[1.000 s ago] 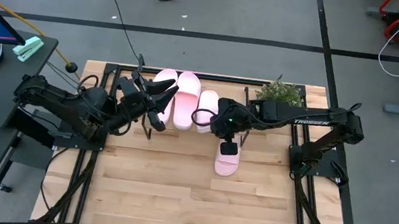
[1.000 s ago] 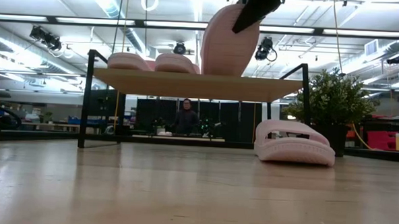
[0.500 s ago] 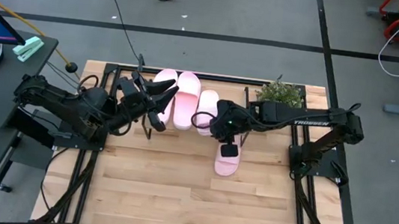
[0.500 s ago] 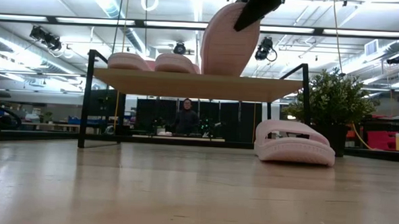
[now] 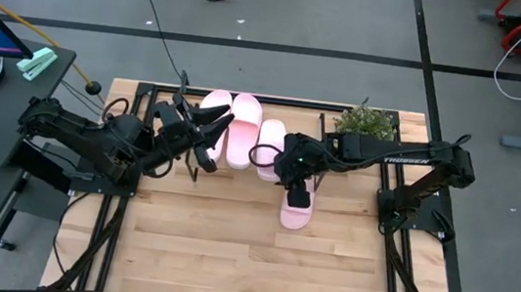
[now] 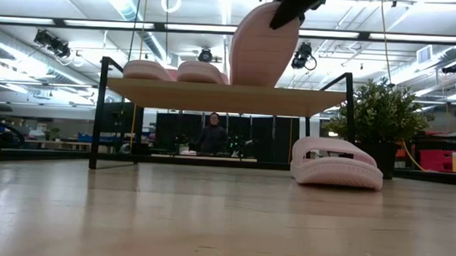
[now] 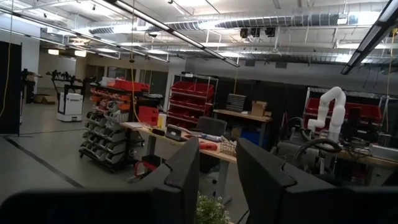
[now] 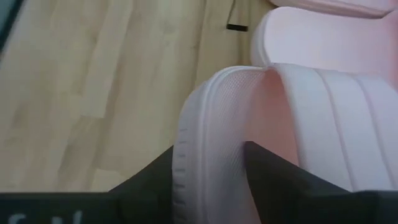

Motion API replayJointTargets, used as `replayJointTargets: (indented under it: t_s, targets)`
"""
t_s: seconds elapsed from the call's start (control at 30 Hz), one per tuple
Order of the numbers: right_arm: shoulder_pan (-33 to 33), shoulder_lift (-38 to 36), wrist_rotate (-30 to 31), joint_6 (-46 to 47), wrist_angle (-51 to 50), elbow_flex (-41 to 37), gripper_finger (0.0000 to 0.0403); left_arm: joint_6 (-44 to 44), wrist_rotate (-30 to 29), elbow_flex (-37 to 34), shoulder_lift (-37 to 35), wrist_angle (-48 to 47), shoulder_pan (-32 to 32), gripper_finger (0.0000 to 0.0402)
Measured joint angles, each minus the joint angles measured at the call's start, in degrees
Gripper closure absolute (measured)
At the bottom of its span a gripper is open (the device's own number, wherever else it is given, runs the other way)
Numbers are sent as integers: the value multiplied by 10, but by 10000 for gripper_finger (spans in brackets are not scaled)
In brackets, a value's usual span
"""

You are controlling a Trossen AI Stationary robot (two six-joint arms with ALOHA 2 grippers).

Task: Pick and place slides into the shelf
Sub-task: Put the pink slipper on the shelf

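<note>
right gripper (image 6: 295, 3) cut off, clamping upright slide (image 6: 258, 48).

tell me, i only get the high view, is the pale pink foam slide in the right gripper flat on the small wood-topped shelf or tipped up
Observer: Tipped up. The low view shows the held pink slide nearly upright, lower end at the shelf board.
Operator: gripper really clamped on it
Observer: Yes, the right wrist view shows the right gripper with fingers either side of its edge.
Operator: left gripper holding anything
Observer: No, the left wrist view shows the left gripper open, empty.
</note>
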Motion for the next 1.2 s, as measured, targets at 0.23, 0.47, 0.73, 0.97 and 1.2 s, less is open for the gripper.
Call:
replayJointTargets:
  t_s: [0.23,0.47,0.73,0.97,1.2]
  targets:
    - [0,0,-16,35,0,0,216,-5,0,0,0,0,-1,283]
    - [-5,0,-15,35,5,-13,207,-37,27,0,0,-2,-1,289]
    - [-8,0,-8,29,53,-63,197,-62,48,0,0,-12,-1,279]
    - [-9,0,50,-19,70,-74,196,-64,48,0,0,-12,-1,276]
    - [4,0,95,-70,79,-71,196,-64,48,0,0,-12,-1,278]
